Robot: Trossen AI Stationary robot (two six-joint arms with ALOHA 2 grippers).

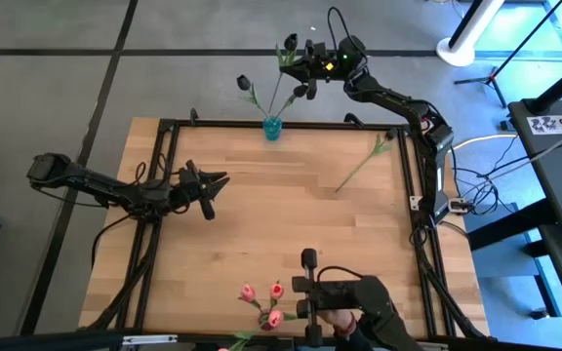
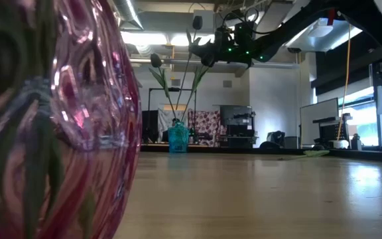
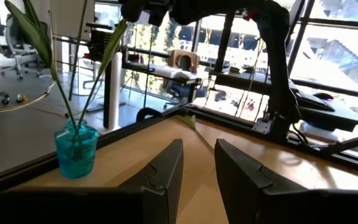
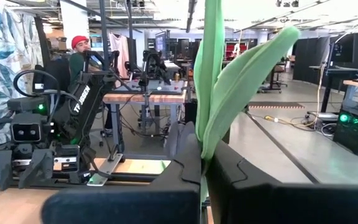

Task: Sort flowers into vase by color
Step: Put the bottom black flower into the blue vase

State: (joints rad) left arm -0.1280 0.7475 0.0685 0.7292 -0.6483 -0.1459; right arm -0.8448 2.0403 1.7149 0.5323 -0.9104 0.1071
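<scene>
A small teal vase (image 1: 272, 128) stands at the table's far edge and holds dark-headed flowers (image 1: 244, 83). My right gripper (image 1: 299, 68) hovers above it, shut on another green-stemmed flower (image 2: 192, 85). One more flower (image 1: 362, 164) lies flat on the wood near the far right corner. Pink-headed flowers (image 1: 262, 295) stand in a pink glass vase (image 2: 52, 133) at the near edge. My left gripper (image 1: 219, 182) is open and empty over the table's left half, pointing right across the table. My right gripper pinches the flower between its two fingers at the stem where the long leaves (image 4: 211, 134) spring from it. The fingers come in level from the table's right, high above the far edge. The leaves stick out past the fingertips, and the stem (image 2: 190, 106) slants down to the teal vase's mouth.
A black frame rail (image 1: 291, 124) runs around the table. A dark camera rig (image 1: 344, 297) sits at the near edge beside the pink flowers. The wood in the middle (image 1: 281, 214) is bare. Beyond the left edge a person (image 4: 79, 53) sits among other robot stations.
</scene>
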